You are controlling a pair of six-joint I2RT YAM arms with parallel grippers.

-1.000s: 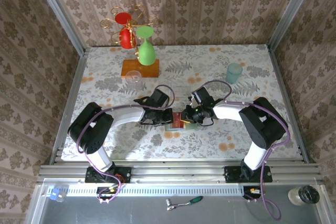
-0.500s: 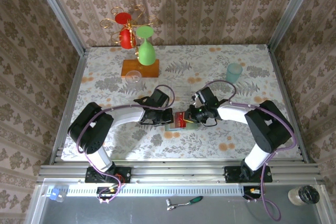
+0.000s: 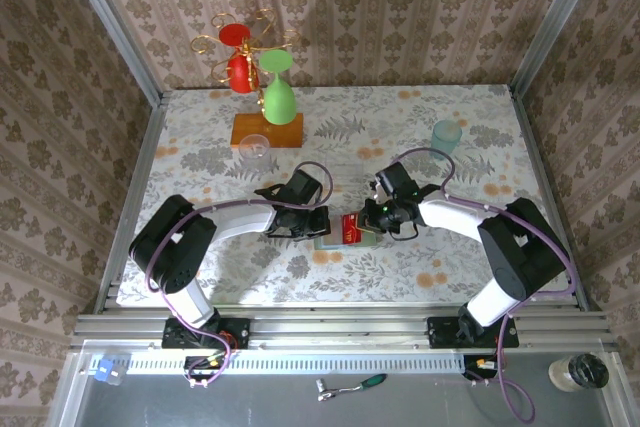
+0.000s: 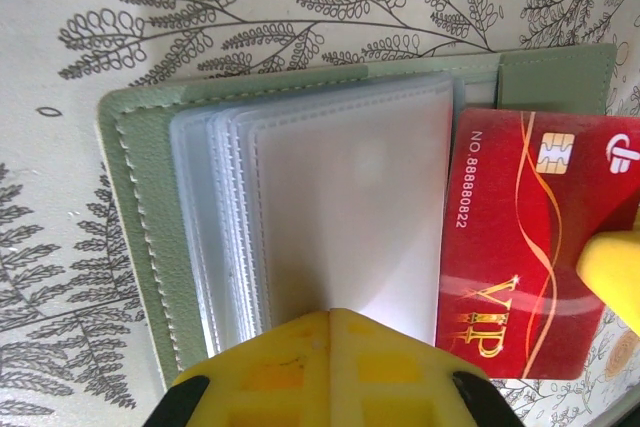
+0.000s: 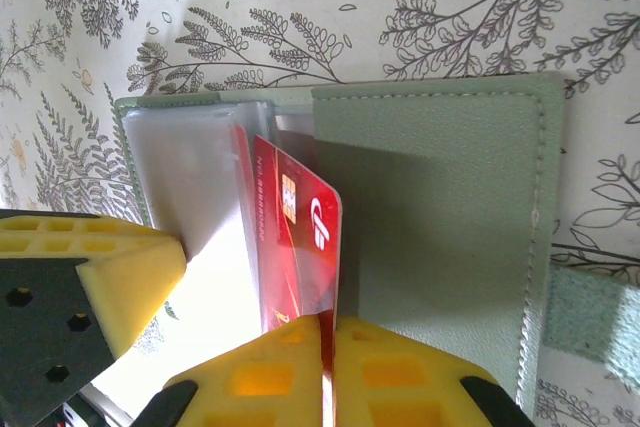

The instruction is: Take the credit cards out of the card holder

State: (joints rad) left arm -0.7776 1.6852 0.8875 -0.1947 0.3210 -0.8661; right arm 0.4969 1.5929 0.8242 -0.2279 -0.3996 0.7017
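At the centre of the top view, card holder (image 3: 326, 242): we see it lying open on the table (image 3: 480, 127), between the 2 grippers.
Red card (image 4: 520, 237): 1 card, right of the clear sleeves (image 4: 340, 197) in the left wrist view, with its long side running top to bottom. We cannot tell whether its left edge is tucked in.
Right gripper (image 5: 328, 342): clenched on the card's right edge, and the nearer arm.
Left gripper (image 4: 330, 327): fingers pressed together at the sleeves' lower edge. We judge it pins the holder.
Next move, our judgement: let go of the card.
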